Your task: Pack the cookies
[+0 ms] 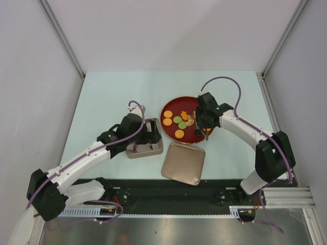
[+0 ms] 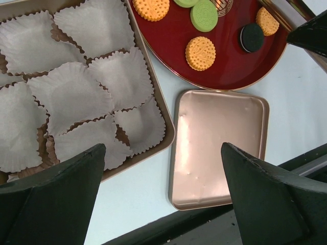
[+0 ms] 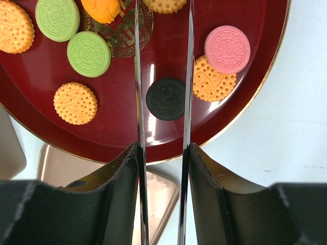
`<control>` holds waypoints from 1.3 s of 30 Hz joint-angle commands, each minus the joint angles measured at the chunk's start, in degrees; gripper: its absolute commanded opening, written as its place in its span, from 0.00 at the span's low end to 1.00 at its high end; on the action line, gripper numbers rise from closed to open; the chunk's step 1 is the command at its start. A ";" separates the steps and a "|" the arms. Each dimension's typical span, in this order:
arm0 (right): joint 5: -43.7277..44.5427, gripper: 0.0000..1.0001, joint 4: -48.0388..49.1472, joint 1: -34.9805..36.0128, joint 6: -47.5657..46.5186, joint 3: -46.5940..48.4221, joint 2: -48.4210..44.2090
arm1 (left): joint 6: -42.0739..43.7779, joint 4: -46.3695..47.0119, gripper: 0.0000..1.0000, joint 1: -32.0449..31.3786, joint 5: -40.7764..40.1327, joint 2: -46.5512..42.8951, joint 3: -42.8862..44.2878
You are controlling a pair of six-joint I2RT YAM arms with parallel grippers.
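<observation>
We find all the cookies (image 1: 179, 133) on the dark-red plate (image 1: 171, 104), which sits just past the middle of the pale table (image 1: 112, 97). None is in the tin (image 1: 134, 153) yet.

The right gripper (image 3: 163, 51) hangs low over the plate's 4 o'clock side. Its two thin blades are narrowly parted, with the black cookie (image 3: 165, 98) lying flat between them. A sliver of plate shows between the cookie and the blade at its 9 o'clock. The blade at its 3 o'clock sits right at the cookie's edge, and we cannot tell whether it touches.

At the black cookie's 2 o'clock, a pink cookie (image 3: 227, 49) partly overlaps an orange cookie (image 3: 213, 79). Two green cookies (image 3: 88, 53) lie out at 10 o'clock, with more orange ones around them.

The left gripper (image 2: 162, 147) hovers over the tin with its jaws spread wide and nothing in them. The tin lies at the plate's 8 o'clock, lined with white fluted paper cups (image 2: 71, 94). The copper-coloured lid (image 2: 219, 148) rests flat at the plate's 6 o'clock, just beside the tin.
</observation>
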 commanded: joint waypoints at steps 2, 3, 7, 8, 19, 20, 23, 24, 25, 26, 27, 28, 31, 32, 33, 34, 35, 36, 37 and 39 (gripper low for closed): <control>2.83 0.29 -1.19 1.22 0.47 2.82 -5.81 | 0.55 -0.03 1.00 -0.31 -3.08 -1.83 0.32; 3.27 0.29 -1.71 2.18 0.56 4.39 -6.16 | 0.64 -0.21 1.00 -0.31 -3.52 -2.10 0.49; 4.41 0.29 -4.96 5.08 0.74 8.89 -8.10 | 0.46 -1.52 1.00 -0.31 -6.16 -3.33 1.55; 4.59 0.29 -5.41 5.87 0.74 9.59 -8.28 | 0.55 -1.87 1.00 -0.22 -7.56 -3.76 2.16; 2.75 0.25 -5.86 17.20 1.71 14.78 -10.12 | -1.99 -9.87 1.00 5.04 -17.85 -9.21 4.89; 1.70 0.24 -5.42 18.00 1.70 14.96 -9.60 | -2.44 -10.75 1.00 7.49 -17.68 -9.65 4.46; 1.34 0.24 -4.36 20.81 1.53 15.48 -7.50 | -3.14 -11.89 1.00 12.41 -15.84 -11.41 3.05; 1.16 0.23 -4.18 21.35 1.53 15.66 -6.96 | -3.14 -12.07 1.00 13.39 -15.22 -11.94 2.70; 0.90 0.22 -3.92 21.79 1.53 15.92 -6.26 | -3.06 -12.33 1.00 14.27 -14.35 -12.55 2.35; 0.46 0.22 -3.74 22.66 1.62 16.27 -5.47 | -2.97 -12.60 1.00 15.50 -13.99 -12.82 1.73; 0.37 0.22 -3.57 23.02 1.53 16.54 -4.07 | -2.62 -12.69 1.00 15.77 -13.64 -13.08 1.38; 0.46 0.22 -3.39 23.54 1.53 16.89 -3.45 | -2.44 -12.69 1.00 16.04 -13.37 -13.61 0.85; 0.11 0.22 -2.86 24.95 1.27 18.12 -0.99 | -2.26 -12.60 1.00 16.30 -12.67 -14.14 0.06; 0.02 0.22 -2.86 25.13 1.18 18.99 -0.20 | -2.00 -12.60 1.00 16.39 -12.58 -14.14 -0.03; -0.07 0.22 -2.86 25.39 1.00 19.35 0.94 | -1.91 -12.60 1.00 16.39 -12.49 -13.97 -0.12; -0.15 0.22 -2.95 25.48 0.91 19.87 1.47 | -1.83 -12.60 1.00 16.39 -12.41 -14.05 -0.21; -0.07 0.23 -3.21 25.66 0.83 20.14 2.09 | -1.74 -12.51 1.00 16.39 -12.32 -13.88 -0.29; -0.07 0.23 -3.30 25.66 0.74 20.75 2.53 | -1.65 -12.42 1.00 16.48 -12.40 -13.88 -0.30; -0.07 0.23 -3.48 25.66 0.65 20.84 3.49 | -1.56 -12.42 1.00 16.39 -12.23 -13.79 -0.38; 0.02 0.23 -3.56 25.57 0.39 21.28 4.20 | -1.30 -12.16 1.00 16.48 -12.05 -13.70 -0.56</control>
